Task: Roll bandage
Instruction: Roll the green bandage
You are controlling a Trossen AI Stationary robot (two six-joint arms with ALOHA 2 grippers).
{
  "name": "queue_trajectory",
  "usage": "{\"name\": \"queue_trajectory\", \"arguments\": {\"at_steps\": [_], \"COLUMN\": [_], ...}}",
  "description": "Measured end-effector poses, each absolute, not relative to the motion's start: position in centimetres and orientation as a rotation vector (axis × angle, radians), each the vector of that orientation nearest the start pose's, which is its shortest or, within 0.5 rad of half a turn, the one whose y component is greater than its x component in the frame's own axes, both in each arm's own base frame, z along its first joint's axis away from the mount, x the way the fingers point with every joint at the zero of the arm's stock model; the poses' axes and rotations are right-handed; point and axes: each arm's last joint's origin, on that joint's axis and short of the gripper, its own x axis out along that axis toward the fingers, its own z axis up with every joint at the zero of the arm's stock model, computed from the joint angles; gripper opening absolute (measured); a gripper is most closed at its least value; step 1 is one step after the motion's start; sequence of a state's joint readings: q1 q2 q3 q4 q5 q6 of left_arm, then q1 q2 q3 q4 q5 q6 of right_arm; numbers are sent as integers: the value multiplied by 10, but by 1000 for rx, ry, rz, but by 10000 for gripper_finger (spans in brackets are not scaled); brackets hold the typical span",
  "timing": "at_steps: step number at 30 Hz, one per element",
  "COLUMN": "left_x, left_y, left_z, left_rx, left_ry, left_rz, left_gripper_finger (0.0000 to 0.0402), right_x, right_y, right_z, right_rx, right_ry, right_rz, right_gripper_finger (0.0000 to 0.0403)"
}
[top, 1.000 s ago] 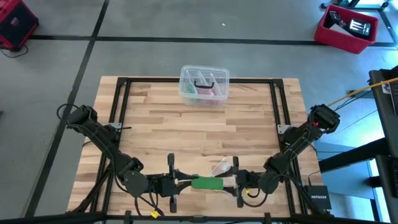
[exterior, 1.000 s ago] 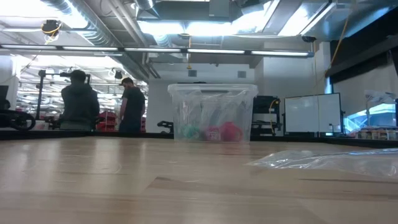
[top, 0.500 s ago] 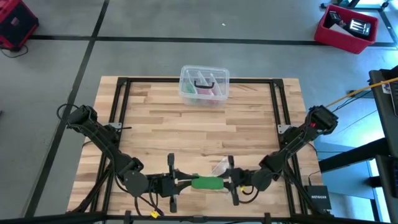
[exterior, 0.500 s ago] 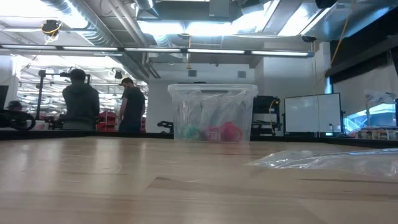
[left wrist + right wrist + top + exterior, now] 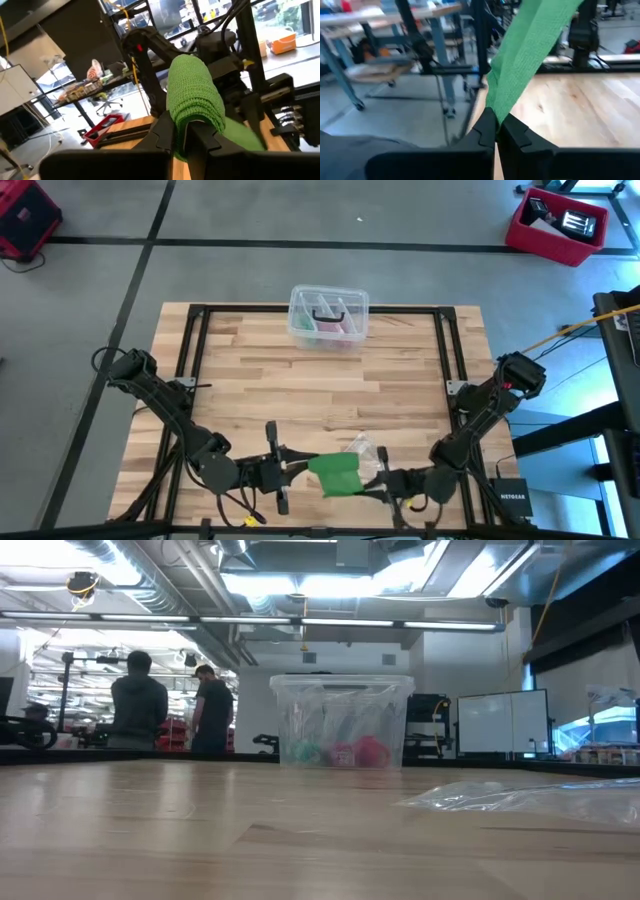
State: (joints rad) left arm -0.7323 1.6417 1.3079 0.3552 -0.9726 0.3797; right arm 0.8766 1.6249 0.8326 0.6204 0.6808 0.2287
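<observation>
The bright green bandage (image 5: 335,473) hangs between my two grippers above the table's near edge. Part of it is wound into a thick roll (image 5: 192,95), and a flat strip (image 5: 530,55) runs off that roll. My left gripper (image 5: 295,470) (image 5: 181,131) is shut on the roll. My right gripper (image 5: 372,478) (image 5: 496,120) is shut on the strip. The low view shows neither gripper nor the bandage. My left gripper pinches the near end of the roll (image 5: 181,117) between its two fingers (image 5: 164,131). It comes in level from the table's left, and the roll sticks out beyond the fingertips, clear of the table. My right gripper pinches the strip where it narrows and bunches (image 5: 495,106) between its two fingers (image 5: 517,131). It comes in about level from the table's right. From the fingers the strip runs straight toward the roll, clear of the table; one layer or several, I cannot tell.
A clear plastic box (image 5: 328,315) (image 5: 343,720) with pink and teal-green items stands at the far middle. A crumpled clear bag (image 5: 358,448) (image 5: 530,798) lies just beyond the bandage. Black frame rails (image 5: 195,340) run along the table's sides. People (image 5: 140,705) stand in the room beyond.
My right gripper has shut on the bandage's strip and drawn a little toward the table's near edge. The bandage, a narrow level band a second ago, now shows wider and slanted between the grippers. My left gripper has stayed in place.
</observation>
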Motion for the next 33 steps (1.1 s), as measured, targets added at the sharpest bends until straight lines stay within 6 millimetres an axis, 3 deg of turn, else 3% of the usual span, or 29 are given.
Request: {"name": "queue_trajectory", "arguments": {"at_steps": [4, 12, 23, 33], "left_x": [299, 311, 310, 315], "left_y": [-225, -211, -209, -204], "left_z": [346, 341, 328, 313], "left_rx": [362, 399, 436, 438], "left_ry": [36, 70, 122, 151], "left_rz": [275, 330, 353, 366], "left_gripper_finger": [9, 17, 16, 18], "right_x": [227, 236, 223, 233], "right_y": [254, 267, 295, 294], "right_z": [228, 262, 311, 336], "right_rx": [151, 69, -45, -94], "right_ry": [94, 45, -25, -4], "right_rz": [215, 233, 234, 218], "right_gripper_finger": [8, 7, 7, 9]}}
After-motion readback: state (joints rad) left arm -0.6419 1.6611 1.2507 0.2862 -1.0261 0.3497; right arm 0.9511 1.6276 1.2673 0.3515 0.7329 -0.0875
